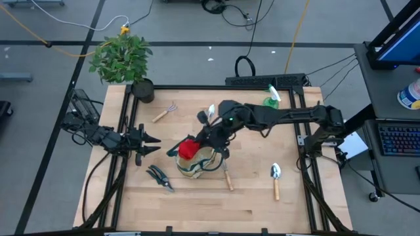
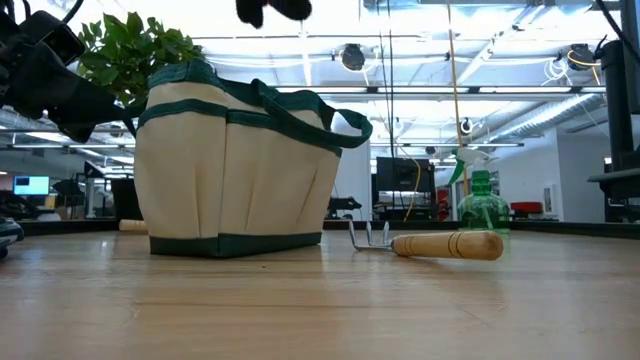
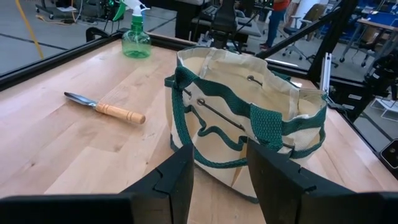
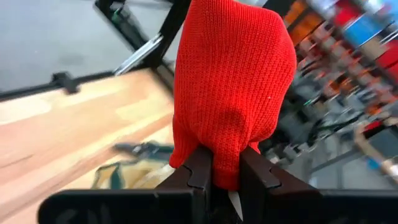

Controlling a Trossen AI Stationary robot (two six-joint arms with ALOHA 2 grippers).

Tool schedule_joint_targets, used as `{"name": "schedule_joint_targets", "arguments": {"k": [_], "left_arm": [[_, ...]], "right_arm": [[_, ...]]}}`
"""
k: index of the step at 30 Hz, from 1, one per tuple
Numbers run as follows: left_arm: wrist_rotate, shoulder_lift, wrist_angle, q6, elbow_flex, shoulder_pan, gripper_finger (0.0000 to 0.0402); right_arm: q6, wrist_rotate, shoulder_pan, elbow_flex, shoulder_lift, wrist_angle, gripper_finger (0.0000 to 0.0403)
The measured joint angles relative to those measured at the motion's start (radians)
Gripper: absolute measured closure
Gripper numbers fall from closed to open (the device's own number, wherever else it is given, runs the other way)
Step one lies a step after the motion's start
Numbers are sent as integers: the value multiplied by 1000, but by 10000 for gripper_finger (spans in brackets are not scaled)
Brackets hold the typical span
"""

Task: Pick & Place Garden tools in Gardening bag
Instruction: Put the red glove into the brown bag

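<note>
Right gripper (image 4: 225,167) over the round beige canvas bag with dark green trim (image 1: 200,164), fingers clamped on a red knit glove (image 4: 231,81) hanging above the bag's left rim. Left gripper (image 1: 149,145) waits just left of the bag, fingers apart, holding nothing. Black pruning shears (image 1: 159,176) lie on the wooden worktop (image 1: 216,203) (near the bag's front left).
</note>
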Motion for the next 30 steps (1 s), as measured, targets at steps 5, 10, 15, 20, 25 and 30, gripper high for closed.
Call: {"name": "schedule_joint_targets", "arguments": {"k": [5, 10, 15, 20, 25, 30], "left_arm": [[0, 0, 0, 2, 0, 0, 247], [0, 0, 0, 8, 0, 0, 247], [0, 0, 0, 8, 0, 0, 247], [0, 0, -1, 8, 0, 0, 247], [0, 0, -1, 8, 0, 0, 247], [0, 0, 0, 13, 0, 0, 247]], "right_arm": [[1, -1, 0, 57, 79, -67, 371], [26, -1, 0, 62, 123, -60, 371], [27, -1, -8, 62, 170, -78, 371], [54, 2, -19, 62, 210, -105, 367], [54, 46, -27, 59, 246, -154, 369], [48, 110, -28, 59, 245, -224, 368]]}}
